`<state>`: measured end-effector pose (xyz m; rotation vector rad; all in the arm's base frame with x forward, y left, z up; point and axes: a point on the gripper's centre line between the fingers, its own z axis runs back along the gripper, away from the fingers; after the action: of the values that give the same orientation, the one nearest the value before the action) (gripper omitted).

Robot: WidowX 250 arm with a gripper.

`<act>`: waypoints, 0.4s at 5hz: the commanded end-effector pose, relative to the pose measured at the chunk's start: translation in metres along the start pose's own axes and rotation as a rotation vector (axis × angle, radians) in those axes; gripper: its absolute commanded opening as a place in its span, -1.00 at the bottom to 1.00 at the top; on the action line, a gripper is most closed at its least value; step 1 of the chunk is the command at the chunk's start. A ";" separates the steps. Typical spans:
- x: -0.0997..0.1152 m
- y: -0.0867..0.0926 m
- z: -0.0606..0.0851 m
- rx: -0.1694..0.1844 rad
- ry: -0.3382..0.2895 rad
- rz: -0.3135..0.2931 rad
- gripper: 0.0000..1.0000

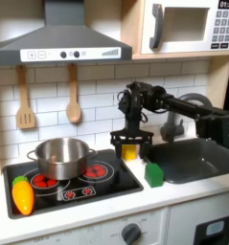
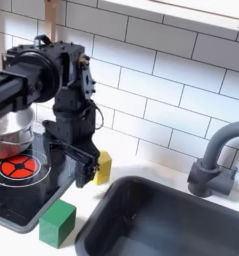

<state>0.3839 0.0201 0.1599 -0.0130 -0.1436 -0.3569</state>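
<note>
My gripper (image 1: 130, 149) (image 2: 97, 166) points straight down over the counter strip between the stove and the sink. A small yellow block (image 1: 131, 152) (image 2: 105, 166) stands between its black fingers, which are wide open and not closed on the block. The block's lower end is at counter level. A green cube (image 1: 153, 173) (image 2: 57, 222) lies on the counter just in front of the gripper, apart from it. In the second exterior view the near finger (image 2: 85, 168) hides part of the yellow block.
A steel pot (image 1: 60, 156) (image 2: 11, 128) sits on the black stove (image 1: 87, 187) with red burners (image 2: 16, 166). A yellow-orange toy vegetable (image 1: 23, 194) lies at the stove's front left. The sink (image 1: 188, 161) (image 2: 161, 215) and faucet (image 1: 171, 124) (image 2: 215, 160) are to the right in both exterior views.
</note>
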 end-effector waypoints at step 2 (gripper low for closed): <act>0.010 -0.012 -0.001 0.016 -0.007 -0.002 1.00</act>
<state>0.3891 0.0068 0.1648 0.0052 -0.1644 -0.3538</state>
